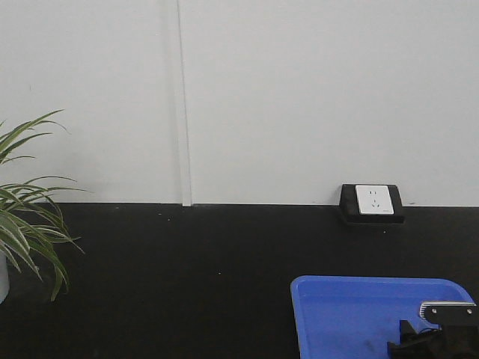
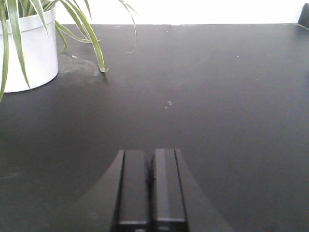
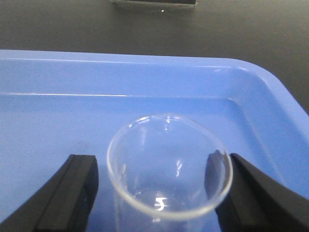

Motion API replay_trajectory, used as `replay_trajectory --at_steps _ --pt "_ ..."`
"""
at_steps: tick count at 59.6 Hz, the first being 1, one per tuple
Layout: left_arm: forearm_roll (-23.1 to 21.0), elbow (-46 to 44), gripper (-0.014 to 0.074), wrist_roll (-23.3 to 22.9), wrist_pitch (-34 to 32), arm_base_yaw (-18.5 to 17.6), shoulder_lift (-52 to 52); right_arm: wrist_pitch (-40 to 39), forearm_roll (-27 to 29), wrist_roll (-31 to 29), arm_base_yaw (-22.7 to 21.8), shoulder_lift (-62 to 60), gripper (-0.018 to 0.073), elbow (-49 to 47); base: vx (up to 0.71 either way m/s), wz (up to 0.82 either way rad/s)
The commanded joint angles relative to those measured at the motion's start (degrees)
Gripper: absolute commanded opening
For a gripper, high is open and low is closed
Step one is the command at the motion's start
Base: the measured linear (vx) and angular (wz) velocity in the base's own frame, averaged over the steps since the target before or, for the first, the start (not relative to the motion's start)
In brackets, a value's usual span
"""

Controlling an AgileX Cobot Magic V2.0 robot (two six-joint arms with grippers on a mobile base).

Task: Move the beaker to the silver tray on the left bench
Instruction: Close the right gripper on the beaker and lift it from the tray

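Note:
The beaker (image 3: 169, 200) is clear glass and stands upright in a blue plastic tray (image 3: 145, 72). My right gripper (image 3: 159, 166) is open and straddles the beaker just below its rim. The right finger (image 3: 251, 193) is at the glass and the left finger (image 3: 72, 188) stands a little off it. The right gripper also shows in the front view (image 1: 438, 333) at the lower right, over the blue tray (image 1: 352, 314). My left gripper (image 2: 150, 162) is shut and empty, well up over the black worktop (image 2: 217, 96). The silver tray is out of view.
A potted plant in a white pot (image 2: 29, 53) stands at the worktop's left, its leaves showing in the front view (image 1: 30, 224). A black socket box (image 1: 373, 202) sits against the white wall behind the blue tray.

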Motion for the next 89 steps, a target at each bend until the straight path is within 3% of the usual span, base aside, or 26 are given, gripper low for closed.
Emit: replay_trajectory --at_steps 1,16,30,37,46,57,59,60,78,89 --pt "-0.29 1.08 0.0001 0.02 -4.79 0.11 -0.33 -4.22 -0.73 0.09 -0.23 -1.82 0.0508 -2.3 0.0 0.0" --pt "-0.29 1.08 0.0001 0.02 -4.79 0.11 -0.33 -2.73 -1.88 0.57 -0.23 -1.8 0.0361 -2.56 0.0 0.0" --pt "-0.29 1.08 0.0001 0.02 -4.79 0.11 -0.33 -3.16 -15.07 3.53 -0.05 -4.1 0.0092 -2.5 0.0 0.0" --pt "-0.29 1.08 0.0001 0.02 -4.79 0.11 -0.33 -2.87 -21.69 8.97 -0.05 -7.39 -0.0017 -2.35 0.0 0.0" --pt "-0.29 1.08 0.0001 0.02 -4.79 0.11 -0.33 -1.1 -28.15 17.64 -0.05 -13.67 -0.0015 -2.35 0.0 0.0" --pt "-0.29 1.08 0.0001 0.02 -4.79 0.11 -0.33 5.83 -41.45 27.81 0.68 -24.34 -0.0015 -2.35 0.0 0.0" --pt "-0.29 1.08 0.0001 0.02 -4.79 0.11 -0.33 7.43 -43.23 30.6 1.43 -26.68 -0.0015 -2.4 0.0 0.0" --pt "-0.29 1.08 0.0001 0.02 -4.79 0.11 -0.33 10.33 -44.94 35.86 4.18 -31.48 -0.0015 -2.52 0.0 0.0" --pt "-0.29 1.08 0.0001 0.02 -4.79 0.11 -0.33 24.3 -43.96 39.6 17.96 -44.64 -0.0011 -2.86 0.0 0.0" --pt "-0.29 1.08 0.0001 0.02 -4.79 0.11 -0.33 32.1 -44.18 39.73 24.22 -47.19 -0.0011 -5.72 0.0 0.0"
